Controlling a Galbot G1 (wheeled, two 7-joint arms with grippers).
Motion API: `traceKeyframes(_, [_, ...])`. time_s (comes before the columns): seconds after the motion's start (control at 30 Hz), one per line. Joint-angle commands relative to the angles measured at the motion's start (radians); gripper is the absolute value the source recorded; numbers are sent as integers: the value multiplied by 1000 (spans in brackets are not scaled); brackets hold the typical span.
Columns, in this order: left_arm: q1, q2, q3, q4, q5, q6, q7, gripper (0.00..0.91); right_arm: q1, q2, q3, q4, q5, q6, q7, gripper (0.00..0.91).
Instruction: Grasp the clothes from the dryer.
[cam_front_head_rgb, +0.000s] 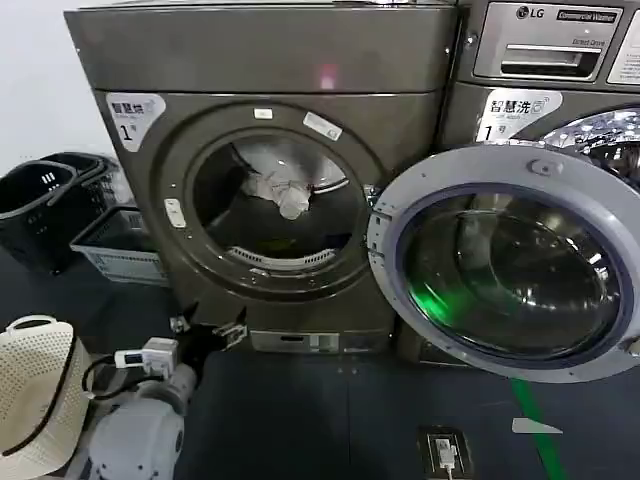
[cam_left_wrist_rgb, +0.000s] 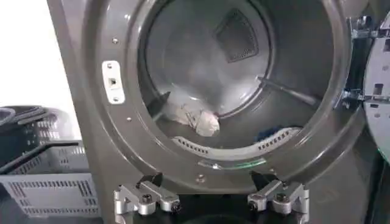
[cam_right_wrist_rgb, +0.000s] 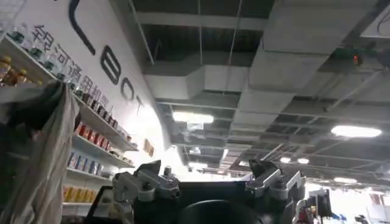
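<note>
Several baskets stand on the floor left of the dryer. The left gripper, jaws open and empty, is low before the porthole. The clothes, a pale bundle, lie inside the drum. Right gripper, jaws open, faces the ceiling.

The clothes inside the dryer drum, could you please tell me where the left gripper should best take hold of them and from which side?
Probably by the raised bunched end of the clothes, nearest the porthole. They lie crumpled on the drum floor just behind the dryer door ring, with the door swung aside. The left gripper, open and low in front, should rise and enter straight through the opening, closing on that lump from above.
</note>
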Motion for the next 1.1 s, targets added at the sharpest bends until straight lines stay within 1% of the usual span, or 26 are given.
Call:
traceKeyframes(0.03, [0, 0, 1, 0, -1, 49, 1, 907, 0, -1, 0, -1, 1, 1, 0, 907])
traceKeyframes(1.1, [-5, -1, 5, 11, -1, 49, 1, 907, 0, -2, -1, 1, -2, 0, -4, 907])
